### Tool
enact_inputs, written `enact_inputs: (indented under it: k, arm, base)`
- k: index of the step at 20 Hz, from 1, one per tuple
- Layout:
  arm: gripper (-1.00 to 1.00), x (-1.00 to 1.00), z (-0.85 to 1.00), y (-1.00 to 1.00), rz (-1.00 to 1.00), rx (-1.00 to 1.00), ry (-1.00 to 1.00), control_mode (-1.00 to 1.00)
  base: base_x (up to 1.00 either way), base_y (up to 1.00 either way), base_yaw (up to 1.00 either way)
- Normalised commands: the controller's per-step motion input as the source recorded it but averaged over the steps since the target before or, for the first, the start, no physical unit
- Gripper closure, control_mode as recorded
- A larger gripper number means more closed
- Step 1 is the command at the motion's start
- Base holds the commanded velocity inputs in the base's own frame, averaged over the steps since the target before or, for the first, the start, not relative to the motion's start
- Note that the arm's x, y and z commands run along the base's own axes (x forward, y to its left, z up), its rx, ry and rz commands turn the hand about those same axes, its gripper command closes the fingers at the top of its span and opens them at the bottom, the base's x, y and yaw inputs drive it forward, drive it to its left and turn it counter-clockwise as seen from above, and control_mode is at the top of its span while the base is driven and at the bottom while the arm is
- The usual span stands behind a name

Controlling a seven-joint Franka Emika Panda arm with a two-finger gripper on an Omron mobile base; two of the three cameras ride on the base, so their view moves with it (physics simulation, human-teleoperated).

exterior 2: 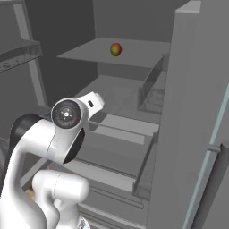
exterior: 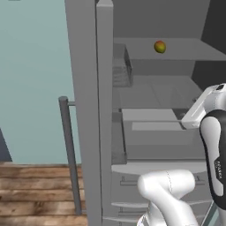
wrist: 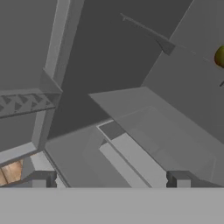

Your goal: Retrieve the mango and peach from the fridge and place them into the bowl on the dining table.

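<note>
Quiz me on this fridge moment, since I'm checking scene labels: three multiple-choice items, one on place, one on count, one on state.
1. Where is the mango?
A. upper shelf
B. bottom drawer
C. door bin

2. How many fruits show inside the fridge?
A. three
B. one
C. none

3. How is the gripper?
A. shut on the mango
B. shut, holding nothing
C. open, holding nothing

Key: 1 A, it rests on the upper shelf; 2 B, a single yellow-green, red-blushed fruit shows; 3 C, the hand view has the fingertips wide apart with nothing between.

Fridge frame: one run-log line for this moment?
fridge: open | mango: on upper shelf, untouched | hand: open, empty, in front of fridge | peach: not seen
</note>
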Motion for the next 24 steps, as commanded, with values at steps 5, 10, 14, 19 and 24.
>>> enact_inputs:
  k: [5, 10, 14, 19, 24]
  arm:
    - [-1.00, 0.00, 0.00, 0.00, 0.00, 0.00, 0.00, 1.00]
    - [-1.00, 0.00, 0.00, 0.00, 0.00, 0.00, 0.00, 1.00]
    - [-1.00, 0.00, 0.00, 0.00, 0.00, 0.00, 0.00, 1.00]
    - [-1.00, 0.00, 0.00, 0.00, 0.00, 0.00, 0.00, 1.00]
    - [-1.00, 0.00, 0.00, 0.00, 0.00, 0.00, 0.00, 1.00]
  base:
    - [0.93, 0.00, -0.15]
    - [0.71, 0.06, -0.15]
    - [0.28, 0.00, -0.02]
    - [0.22, 0.08, -0.02]
    - [0.21, 0.12, -0.08]
